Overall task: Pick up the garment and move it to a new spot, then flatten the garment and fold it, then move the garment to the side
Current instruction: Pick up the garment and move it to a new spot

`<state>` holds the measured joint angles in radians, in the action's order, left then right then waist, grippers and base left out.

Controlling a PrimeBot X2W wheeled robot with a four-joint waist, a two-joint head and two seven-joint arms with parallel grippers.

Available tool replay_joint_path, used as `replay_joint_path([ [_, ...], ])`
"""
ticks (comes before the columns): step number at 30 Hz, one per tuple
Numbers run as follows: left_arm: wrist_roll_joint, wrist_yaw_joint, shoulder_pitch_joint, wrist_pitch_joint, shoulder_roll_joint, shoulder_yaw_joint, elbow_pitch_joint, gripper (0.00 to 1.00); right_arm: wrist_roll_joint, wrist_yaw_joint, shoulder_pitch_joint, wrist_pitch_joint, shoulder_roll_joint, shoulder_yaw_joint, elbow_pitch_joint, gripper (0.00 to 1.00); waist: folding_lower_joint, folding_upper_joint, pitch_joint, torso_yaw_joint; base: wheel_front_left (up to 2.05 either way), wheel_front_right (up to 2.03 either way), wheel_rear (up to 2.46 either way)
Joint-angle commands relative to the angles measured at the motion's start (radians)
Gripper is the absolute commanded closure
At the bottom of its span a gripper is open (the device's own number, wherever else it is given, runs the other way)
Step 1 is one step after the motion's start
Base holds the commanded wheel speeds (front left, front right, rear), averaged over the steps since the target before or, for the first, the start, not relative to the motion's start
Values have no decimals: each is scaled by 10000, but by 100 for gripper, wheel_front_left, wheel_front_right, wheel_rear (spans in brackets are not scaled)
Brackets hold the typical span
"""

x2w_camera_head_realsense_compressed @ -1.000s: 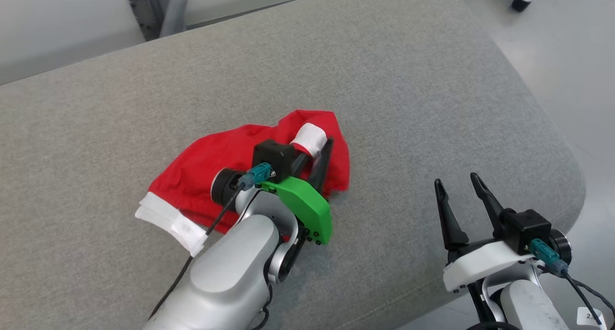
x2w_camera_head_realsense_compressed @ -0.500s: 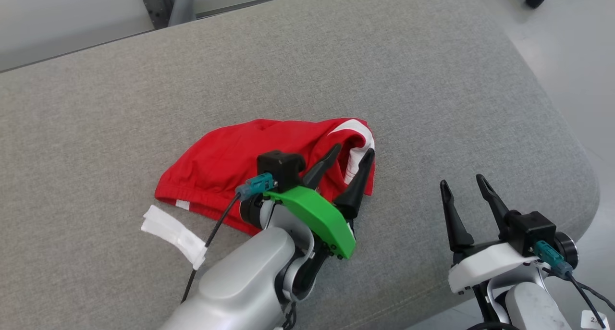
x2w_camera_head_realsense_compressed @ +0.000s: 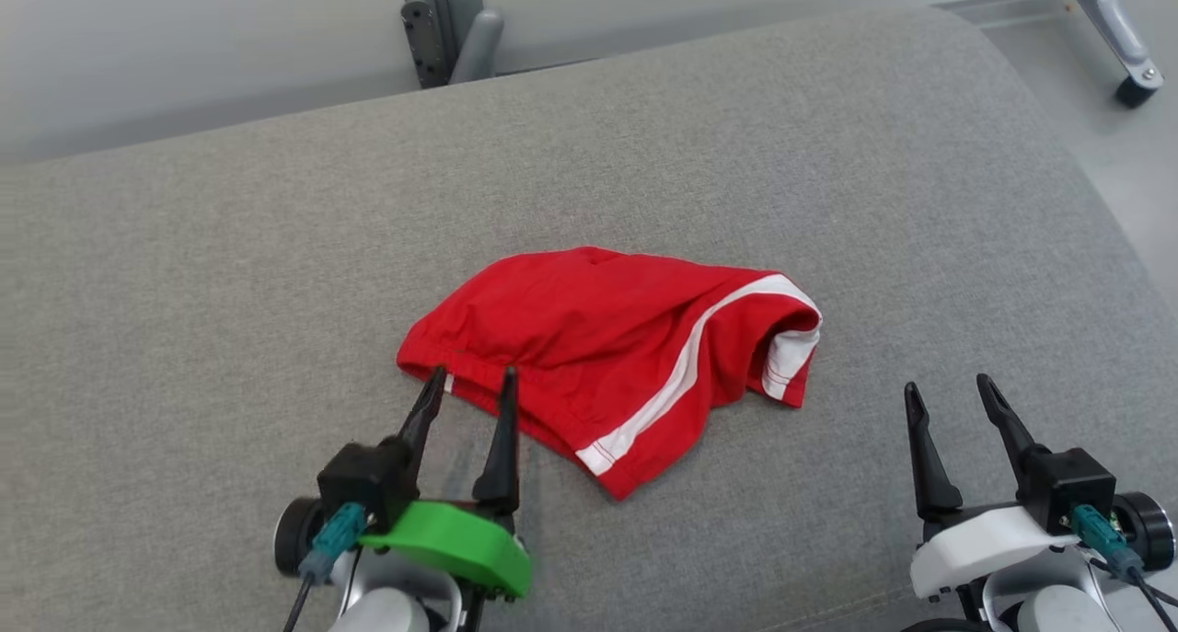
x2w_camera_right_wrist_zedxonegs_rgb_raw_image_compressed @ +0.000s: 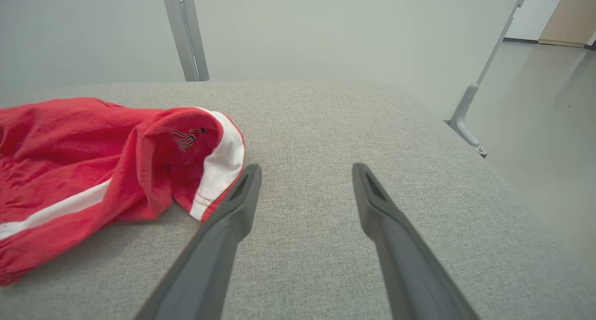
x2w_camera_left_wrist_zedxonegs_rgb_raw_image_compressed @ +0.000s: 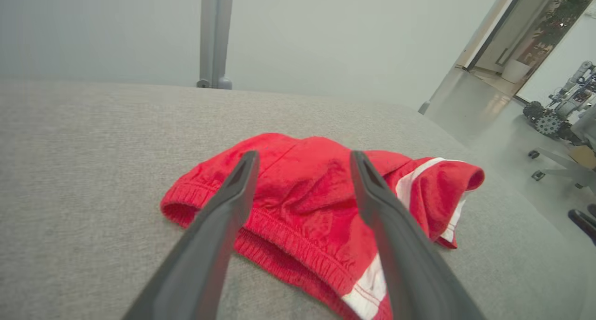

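Left gripper pulled back, jaws wide, empty; red garment just beyond fingertips.

right wrist view: garment runs off frame at 9 o'clock; dark print inside its leg opening too small to read. left wrist view: left gripper covers two strips of it, lower edge cut off at 6 o'clock. wheeled machines at 3 o'clock too small to identify.
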<state>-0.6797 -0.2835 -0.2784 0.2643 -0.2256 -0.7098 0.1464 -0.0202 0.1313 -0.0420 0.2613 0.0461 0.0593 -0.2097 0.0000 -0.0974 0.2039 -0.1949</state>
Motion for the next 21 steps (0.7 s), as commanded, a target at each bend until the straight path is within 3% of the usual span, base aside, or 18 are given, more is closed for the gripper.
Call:
replay_joint_path([
  [1, 405, -94, 693, 0, -81, 414, -70, 0, 118, -10, 317, 15, 97, 116, 18, 0, 0, 0, -603, 565, 0, 0, 0],
  [9, 1615, 306, 2310, 1, 119, 2356, -451, 0, 165, -10, 818, 17, 381, 369, -17, 0, 0, 0, -947, 1150, 0, 0, 0],
  [15, 3145, 1281, 3393, 2, 53, 3542, -620, 0, 137, -10, 1079, 17, 519, 552, -68, 0, 0, 0, -1216, 1381, 0, 0, 0],
  [16, 3523, 1637, 3729, 3, 82, 3841, -638, 0, 144, -10, 1156, 17, 525, 609, 11, 0, 0, 0, -1326, 1446, 0, 0, 0],
  [21, 4168, 2283, 4515, 2, 279, 4772, -532, 0, 75, -10, 1271, 17, 463, 595, 190, 0, 0, 0, -1444, 1496, 0, 0, 0],
])
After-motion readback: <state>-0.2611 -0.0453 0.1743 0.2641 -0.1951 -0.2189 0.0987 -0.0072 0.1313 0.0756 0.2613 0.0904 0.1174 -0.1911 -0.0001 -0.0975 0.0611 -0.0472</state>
